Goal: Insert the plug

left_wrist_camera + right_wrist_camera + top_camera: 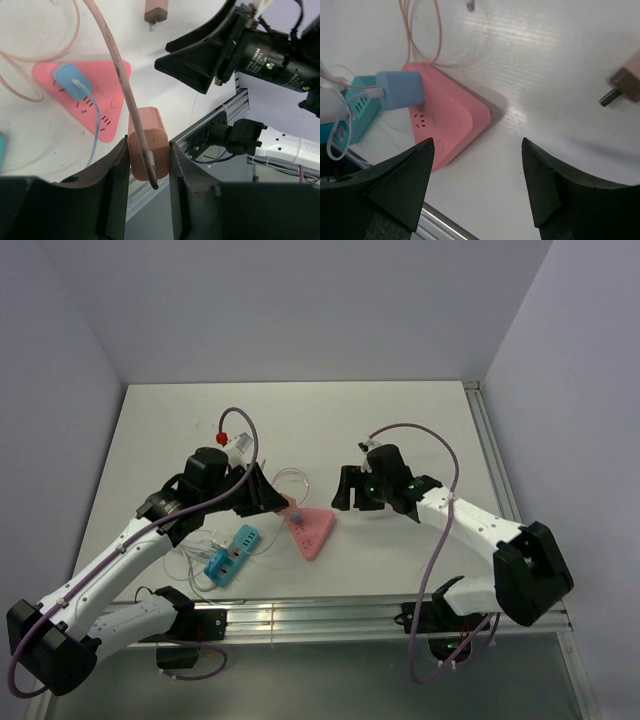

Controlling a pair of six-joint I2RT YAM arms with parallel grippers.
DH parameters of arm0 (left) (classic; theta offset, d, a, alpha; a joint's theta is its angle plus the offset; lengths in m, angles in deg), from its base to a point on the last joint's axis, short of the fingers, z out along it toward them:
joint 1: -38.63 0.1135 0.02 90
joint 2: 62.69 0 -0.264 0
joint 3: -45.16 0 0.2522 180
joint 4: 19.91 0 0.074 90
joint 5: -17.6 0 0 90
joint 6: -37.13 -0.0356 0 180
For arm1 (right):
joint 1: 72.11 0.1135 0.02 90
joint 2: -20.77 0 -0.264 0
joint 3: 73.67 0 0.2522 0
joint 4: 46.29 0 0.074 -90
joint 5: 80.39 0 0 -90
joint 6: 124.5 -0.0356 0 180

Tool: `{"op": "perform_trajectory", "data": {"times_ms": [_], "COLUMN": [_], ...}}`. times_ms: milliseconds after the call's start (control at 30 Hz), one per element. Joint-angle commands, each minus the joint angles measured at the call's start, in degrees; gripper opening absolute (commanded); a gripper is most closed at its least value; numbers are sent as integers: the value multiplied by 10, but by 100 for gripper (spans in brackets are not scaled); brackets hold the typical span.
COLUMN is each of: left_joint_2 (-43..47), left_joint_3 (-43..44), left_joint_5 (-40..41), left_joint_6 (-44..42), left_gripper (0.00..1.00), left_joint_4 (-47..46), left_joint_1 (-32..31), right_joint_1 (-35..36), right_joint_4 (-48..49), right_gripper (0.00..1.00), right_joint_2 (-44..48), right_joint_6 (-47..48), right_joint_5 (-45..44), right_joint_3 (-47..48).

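Now, orange plug (148, 142) is clamped in left end effector (148, 167), held raised near pink power strip (107, 82), likely for socket alignment; right end effector (477, 167) is spread wide, empty, presumably for bracing strip.

Top view high behind both arm bases, looking down on the whole table (400, 420), left wrist view close past its fingers (112, 190), right wrist view likewise (both angled down at the surface), all sharing the pink power strip (312, 532).

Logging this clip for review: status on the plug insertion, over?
Left gripper shut on orange plug, beside pink power strip, not inserted. Right gripper open, empty. Blue plug fills one socket; others free.
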Motion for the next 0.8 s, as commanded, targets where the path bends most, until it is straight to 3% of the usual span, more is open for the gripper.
{"op": "perform_trajectory", "data": {"times_ms": [0,367,633,767], "left_joint_2": [12,-33,-40,-55], "left_joint_3": [-21,4,14,16], "left_joint_5": [13,68,91,92], "left_joint_6": [52,97,98,106], "left_gripper": [0,0,0,0], "left_joint_4": [-44,-43,-25,-22], "left_joint_1": [-10,-91,-98,-103], "right_joint_1": [-5,-16,-17,-18], "right_joint_4": [62,126,147,170], "right_gripper": [76,85,80,70], "right_joint_2": [-43,-130,-181,-199], "right_joint_6": [-55,-102,-115,-122], "right_joint_5": [90,148,170,187], "right_joint_3": [-3,-9,-9,-12]}}
